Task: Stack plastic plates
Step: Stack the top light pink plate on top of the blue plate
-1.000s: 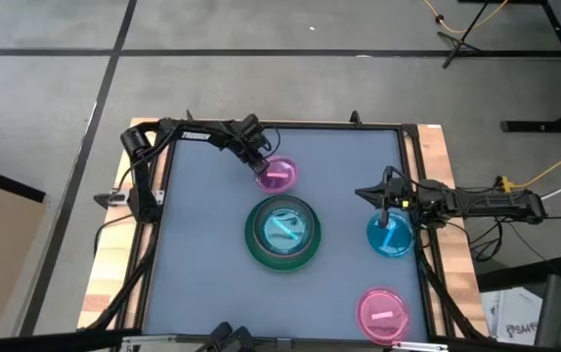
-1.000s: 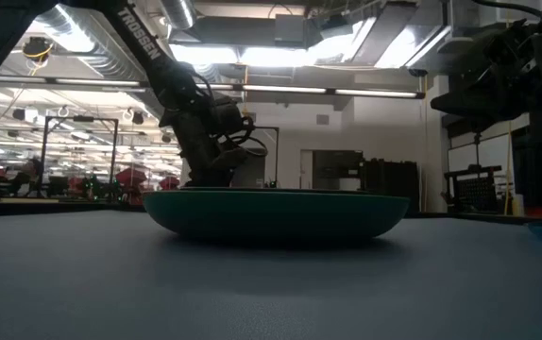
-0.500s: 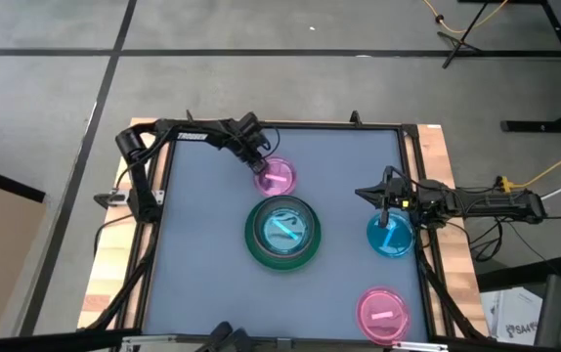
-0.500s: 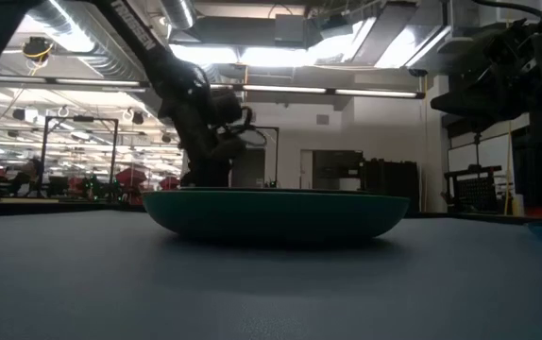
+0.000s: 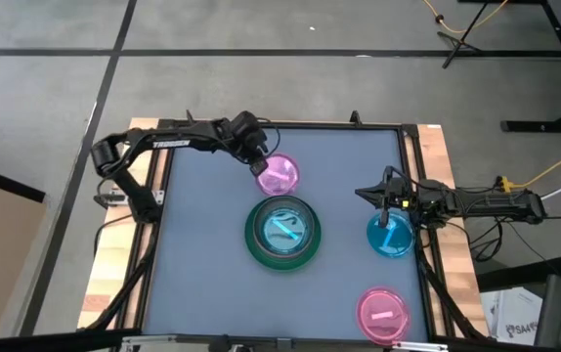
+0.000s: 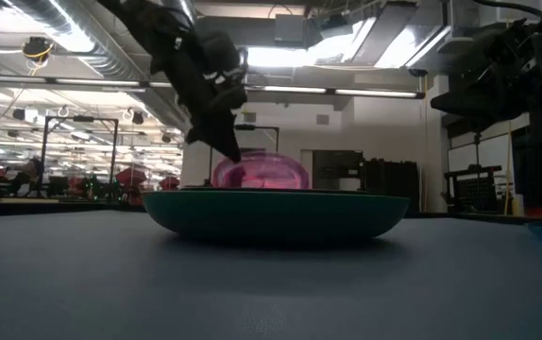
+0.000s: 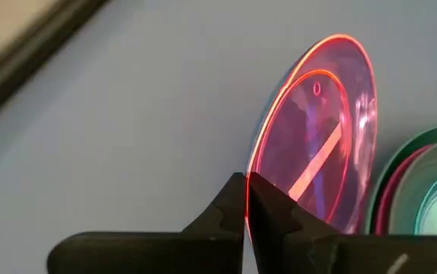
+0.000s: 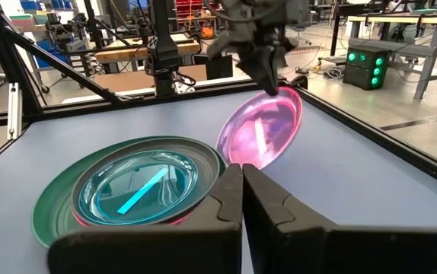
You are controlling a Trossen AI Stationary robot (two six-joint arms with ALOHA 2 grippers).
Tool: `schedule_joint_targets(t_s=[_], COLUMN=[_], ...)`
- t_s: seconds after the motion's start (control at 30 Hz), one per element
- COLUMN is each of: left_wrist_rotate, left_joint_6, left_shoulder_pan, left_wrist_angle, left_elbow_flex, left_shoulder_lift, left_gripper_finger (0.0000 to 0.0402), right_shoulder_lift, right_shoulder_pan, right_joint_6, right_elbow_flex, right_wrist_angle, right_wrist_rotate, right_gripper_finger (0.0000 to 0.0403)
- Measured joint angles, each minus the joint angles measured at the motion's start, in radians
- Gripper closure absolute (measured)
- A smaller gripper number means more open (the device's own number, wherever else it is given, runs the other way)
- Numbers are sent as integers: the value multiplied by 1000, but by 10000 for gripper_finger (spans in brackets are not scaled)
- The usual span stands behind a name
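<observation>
Between left jaws: rim of translucent magenta plate (image 5: 280,175) is pinched by left gripper (image 5: 258,161); plate hangs tilted, lifted off tabletop (image 5: 202,264).
Target stack: dark green plate (image 5: 282,233) w/ blue plate (image 5: 282,227) nested inside, just beside lifted plate.
Technique: plate should be levelled, centred over stack, lowered before release; thin rim pinch could slip.
Right gripper (image 5: 390,210): jaws closed, empty, parked over second blue plate (image 5: 391,237).
Far from jaws: another magenta plate (image 5: 382,313), untouched.
</observation>
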Motion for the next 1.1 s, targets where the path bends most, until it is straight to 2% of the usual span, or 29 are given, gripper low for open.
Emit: schedule_joint_targets(t_s=[0.3, 0.4, 0.7, 0.97, 1.1], left_wrist_rotate=[-131, -105, 69, 83, 52], left_joint_6=[22, 23, -6, -58, -85], left_shoulder_pan=[-3, 4, -50, -152, -211], left_wrist_angle=[-23, -27, -24, -41, -39], left_elbow_flex=[1, 1, 1, 1, 1], left_shoulder_lift=[-59, -59, -59, -59, -58], left_gripper_finger=[401, 401, 401, 401, 401], right_shoulder_lift=[0, 0, 0, 0, 0], right_shoulder_pan=[0, 0, 0, 0, 0], right_joint_6=[1, 1, 1, 0, 0], right_elbow_flex=[0, 0, 0, 0, 0], right_wrist_angle=[2, 1, 0, 0, 0], right_wrist_rotate=[0, 0, 0, 0, 0], right_gripper_finger=[403, 403, 403, 403, 403])
